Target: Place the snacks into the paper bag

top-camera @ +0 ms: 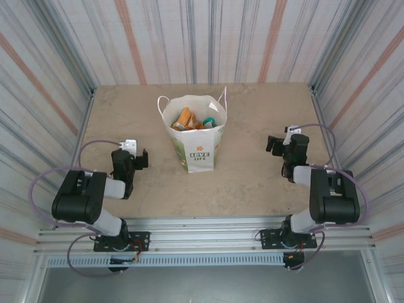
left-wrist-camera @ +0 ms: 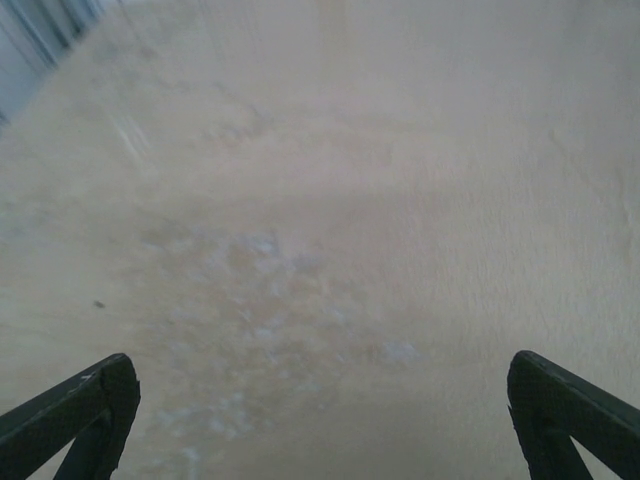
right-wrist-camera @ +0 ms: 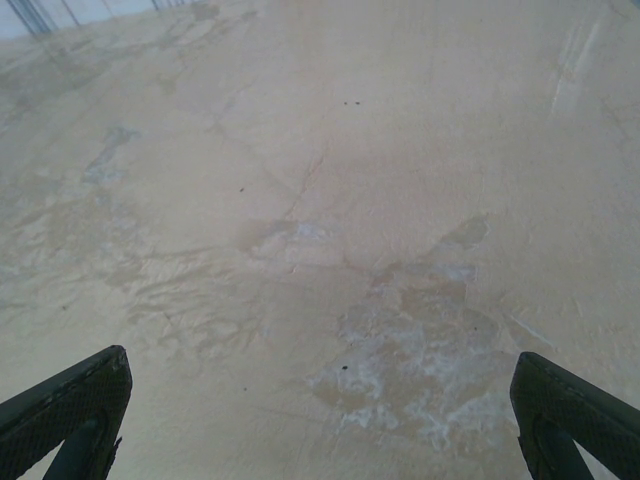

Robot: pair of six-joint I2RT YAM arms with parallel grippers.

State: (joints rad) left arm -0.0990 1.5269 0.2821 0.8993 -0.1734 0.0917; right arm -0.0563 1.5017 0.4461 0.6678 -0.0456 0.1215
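Observation:
The white paper bag (top-camera: 197,149) stands upright at the middle of the table, green lettering on its front and thin handles at its rim. Inside its open mouth lie the snacks (top-camera: 192,119), orange, green and teal packets bunched together. My left gripper (top-camera: 142,158) hovers low to the left of the bag, open, nothing between its fingers (left-wrist-camera: 80,410). My right gripper (top-camera: 273,144) hovers to the right of the bag, also open and empty, its fingers (right-wrist-camera: 75,405) wide apart over bare tabletop.
The beige table (top-camera: 252,183) is walled by striped panels on three sides. A metal rail with both arm bases runs along the near edge (top-camera: 202,227). Stained patches (right-wrist-camera: 420,350) mark the surface under the right gripper.

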